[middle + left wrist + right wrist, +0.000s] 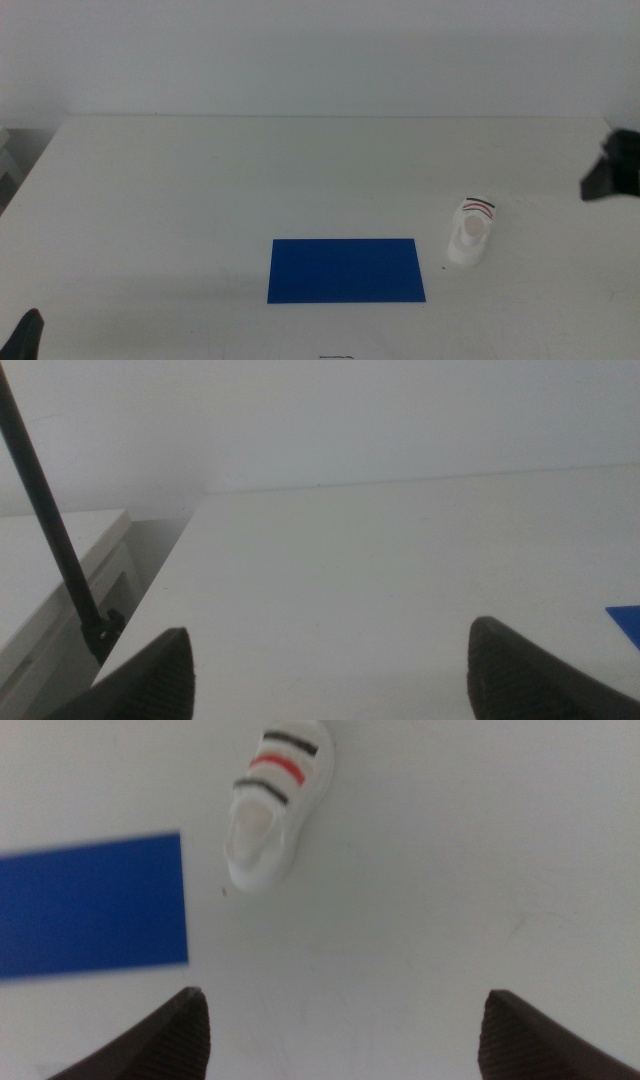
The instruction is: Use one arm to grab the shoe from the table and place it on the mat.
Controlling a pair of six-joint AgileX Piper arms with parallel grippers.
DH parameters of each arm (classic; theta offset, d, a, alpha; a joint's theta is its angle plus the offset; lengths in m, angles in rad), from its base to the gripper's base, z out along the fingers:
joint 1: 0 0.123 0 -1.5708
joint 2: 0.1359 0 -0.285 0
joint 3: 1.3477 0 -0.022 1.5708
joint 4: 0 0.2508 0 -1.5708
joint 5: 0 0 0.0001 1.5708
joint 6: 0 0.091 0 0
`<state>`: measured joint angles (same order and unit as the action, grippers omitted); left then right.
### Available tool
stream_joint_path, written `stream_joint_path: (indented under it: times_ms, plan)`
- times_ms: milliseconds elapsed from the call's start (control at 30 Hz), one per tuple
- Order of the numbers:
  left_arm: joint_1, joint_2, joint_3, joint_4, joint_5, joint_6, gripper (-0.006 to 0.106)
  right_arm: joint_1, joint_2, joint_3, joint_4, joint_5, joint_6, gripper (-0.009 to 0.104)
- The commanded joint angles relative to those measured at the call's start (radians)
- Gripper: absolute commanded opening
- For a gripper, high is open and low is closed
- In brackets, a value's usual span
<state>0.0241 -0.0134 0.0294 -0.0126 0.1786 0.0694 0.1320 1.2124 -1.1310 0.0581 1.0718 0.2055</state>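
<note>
Left gripper [27, 335] idles at 7 o'clock, jaws wide. Blue mat [346, 270] sits center; the shoe [471, 233] lies just off its 3 o'clock edge, long axis 12-to-6. Right gripper [612, 170], jaws wide and empty, is way closer.

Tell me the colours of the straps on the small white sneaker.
The small white sneaker has two dark straps with one red between them, clearest in the right wrist view.

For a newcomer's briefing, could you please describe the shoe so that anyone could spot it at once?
Start from the white table and find the deep blue mat near its front edge. Just off the mat's right end, apart from it, stands the shoe: a small white sneaker, the only thing there with two dark straps and one red.
</note>
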Motion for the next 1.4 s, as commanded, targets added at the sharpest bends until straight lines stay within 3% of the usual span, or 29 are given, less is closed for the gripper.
stream_joint_path:
  times_ms: [0,133,533,1367]
  plan:
    - [-0.002,-0.02,-0.003,-0.009,-0.084,-0.016,0.094,0.007,0.055,-0.083,-0.017,-0.029,0.084,0.094]
    - [-0.002,-0.02,-0.003,-0.009,-0.084,-0.016,0.094,0.017,0.18,-0.158,-0.02,-0.037,0.242,0.092]
    - [-0.002,-0.02,-0.003,-0.009,-0.084,-0.016,0.094,0.098,0.515,-0.393,-0.002,-0.031,0.385,0.083]
    - [-0.002,-0.02,-0.003,-0.009,-0.084,-0.016,0.094,0.113,0.812,-0.435,-0.048,-0.147,0.431,0.077]
